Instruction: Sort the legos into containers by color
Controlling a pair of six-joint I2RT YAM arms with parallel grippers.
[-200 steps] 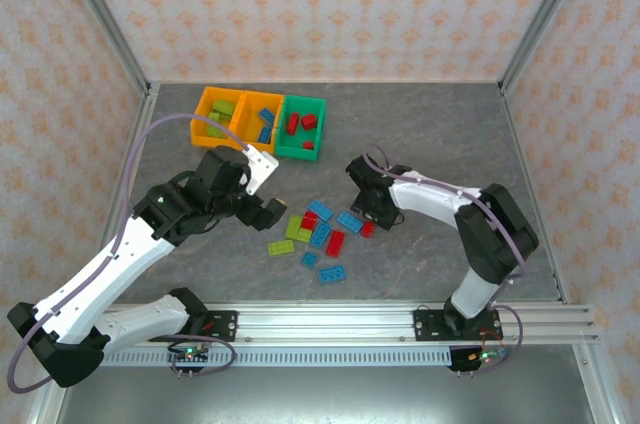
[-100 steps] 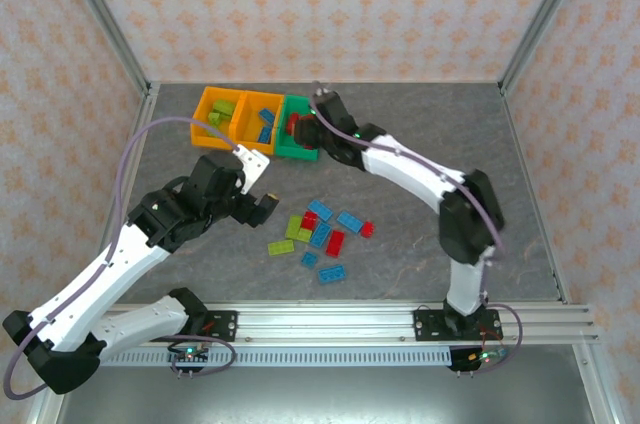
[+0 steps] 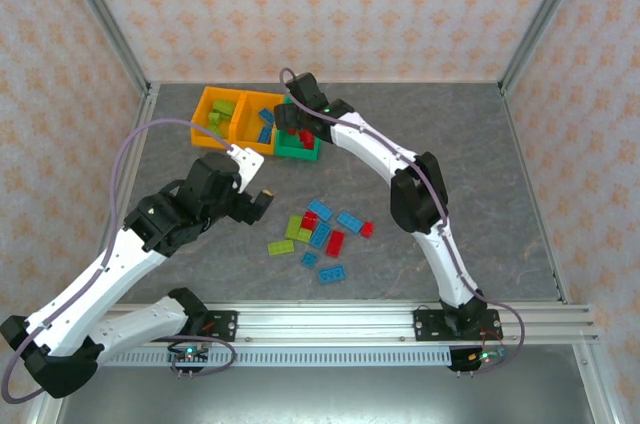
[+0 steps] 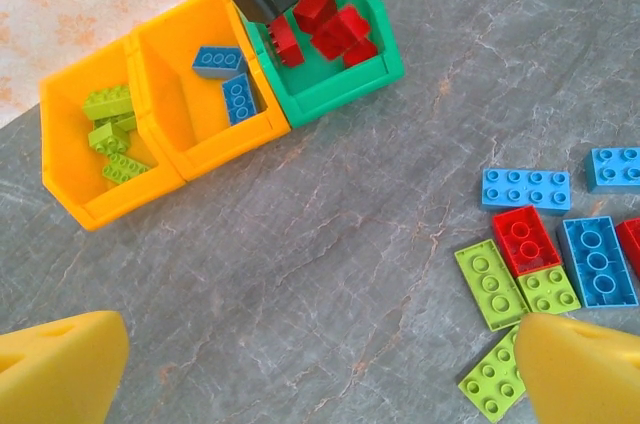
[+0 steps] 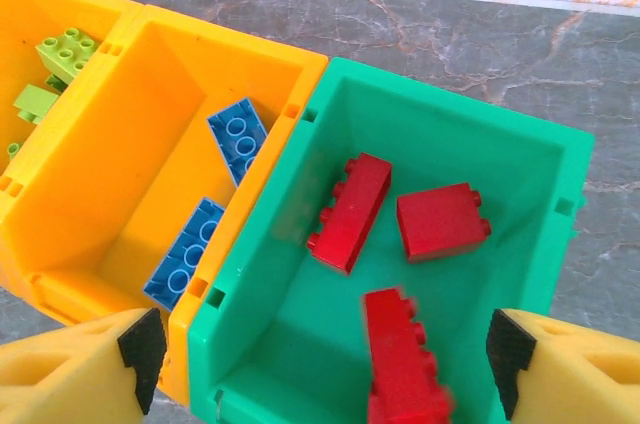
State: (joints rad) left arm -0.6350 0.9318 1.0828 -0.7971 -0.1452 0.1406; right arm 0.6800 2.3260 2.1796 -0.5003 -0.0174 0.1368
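1. The right gripper hangs directly over the green bin with its fingers spread wide, holding nothing. Four red bricks are beneath it, the nearest one blurred.
2. The left gripper is likewise spread and empty. The loose legos lie flat on the table ahead of it, toward its right finger.
3. Farther ahead, blue bricks sit in the middle orange bin and lime bricks in the end orange bin.
4. The bricks look light, rigid and slick. They are probably best pinched low across the smooth long sides, not over the studs.
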